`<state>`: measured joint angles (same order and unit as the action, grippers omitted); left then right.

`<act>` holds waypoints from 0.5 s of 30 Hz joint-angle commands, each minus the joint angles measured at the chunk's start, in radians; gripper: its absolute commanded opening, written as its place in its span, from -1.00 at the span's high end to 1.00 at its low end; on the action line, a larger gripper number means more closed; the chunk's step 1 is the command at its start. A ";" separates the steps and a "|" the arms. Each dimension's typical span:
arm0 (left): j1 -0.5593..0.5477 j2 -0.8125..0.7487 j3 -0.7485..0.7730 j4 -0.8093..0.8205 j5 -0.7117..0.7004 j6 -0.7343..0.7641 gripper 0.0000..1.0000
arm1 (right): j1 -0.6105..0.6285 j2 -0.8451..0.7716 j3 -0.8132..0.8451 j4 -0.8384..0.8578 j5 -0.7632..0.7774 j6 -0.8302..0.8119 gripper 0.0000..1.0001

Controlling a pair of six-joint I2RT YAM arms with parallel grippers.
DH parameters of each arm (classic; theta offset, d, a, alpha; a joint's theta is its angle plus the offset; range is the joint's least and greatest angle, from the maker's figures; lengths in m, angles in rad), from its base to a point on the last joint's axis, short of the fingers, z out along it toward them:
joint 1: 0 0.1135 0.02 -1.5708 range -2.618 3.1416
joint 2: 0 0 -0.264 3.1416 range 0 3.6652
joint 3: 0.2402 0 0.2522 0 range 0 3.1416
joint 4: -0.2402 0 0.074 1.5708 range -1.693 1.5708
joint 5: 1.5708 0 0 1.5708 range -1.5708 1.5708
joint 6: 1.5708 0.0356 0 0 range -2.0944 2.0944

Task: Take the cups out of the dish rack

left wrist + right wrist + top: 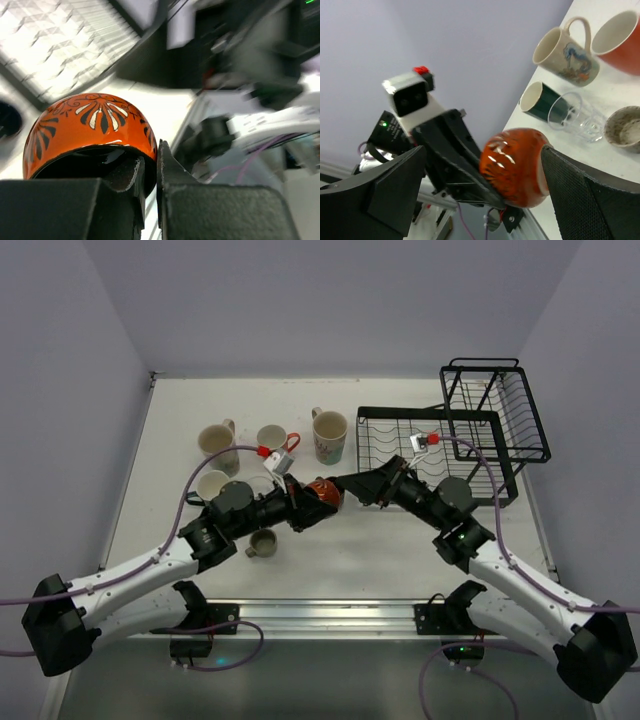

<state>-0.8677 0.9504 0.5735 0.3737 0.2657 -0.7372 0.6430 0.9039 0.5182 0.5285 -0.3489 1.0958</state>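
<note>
Handover above the tabletop (380, 540): my left pincer (150, 170) pinches the rim of the orange cup (90, 130), while my right pincer (482, 172) stands wide around it. Best to draw the right straight back without brushing the cup, then set it upright by the other cups (272, 438), away from the rack (425, 445).

Probably a robotics lab: bare lilac walls (300, 300), white table (370, 550), rail-mounted arms (120, 575).
</note>
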 commanded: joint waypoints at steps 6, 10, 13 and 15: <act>-0.045 0.073 0.255 -0.660 -0.109 0.240 1.00 | -0.011 -0.184 0.141 -0.346 0.303 -0.284 -0.98; -0.097 0.238 0.353 -0.800 -0.169 0.295 1.00 | -0.011 -0.270 0.193 -0.504 0.465 -0.391 -0.98; -0.158 0.364 0.413 -0.858 -0.221 0.321 1.00 | -0.011 -0.342 0.204 -0.550 0.533 -0.434 -0.98; -0.183 0.416 0.443 -0.881 -0.243 0.331 1.00 | -0.009 -0.375 0.209 -0.565 0.551 -0.448 -0.98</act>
<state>-1.0115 1.3090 0.9417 -0.3996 0.0761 -0.4732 0.6338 0.5762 0.6800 0.0433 0.0727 0.7361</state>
